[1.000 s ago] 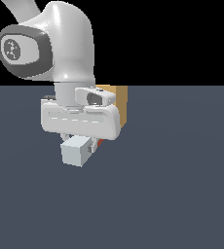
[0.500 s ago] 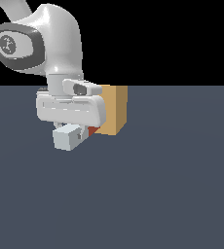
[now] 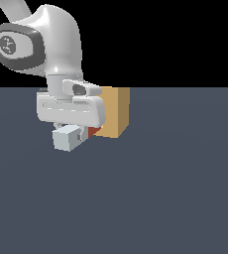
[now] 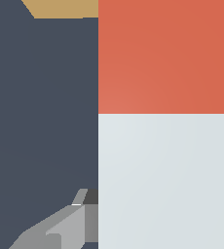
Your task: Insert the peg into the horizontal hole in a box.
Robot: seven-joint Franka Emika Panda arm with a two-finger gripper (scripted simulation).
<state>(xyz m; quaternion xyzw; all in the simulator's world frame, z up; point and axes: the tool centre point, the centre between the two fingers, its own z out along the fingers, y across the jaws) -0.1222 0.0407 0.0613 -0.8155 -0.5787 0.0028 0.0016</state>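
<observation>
One shift: over the last second I've carried the peg point(image 3: 72, 136) across toward the box point(image 3: 114, 112).
Peg: red end short of the box face, pale end pointing away.
Gripper point(image 3: 76, 130): clamped on the peg, one finger point(image 4: 67, 226) showing.
Hole: hidden, so I judge alignment unconfirmed.

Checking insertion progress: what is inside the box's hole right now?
Cannot tell. The gripper and arm cover the box face; the hole is hidden. The peg's red and pale parts show, the red end still short of the box.
</observation>
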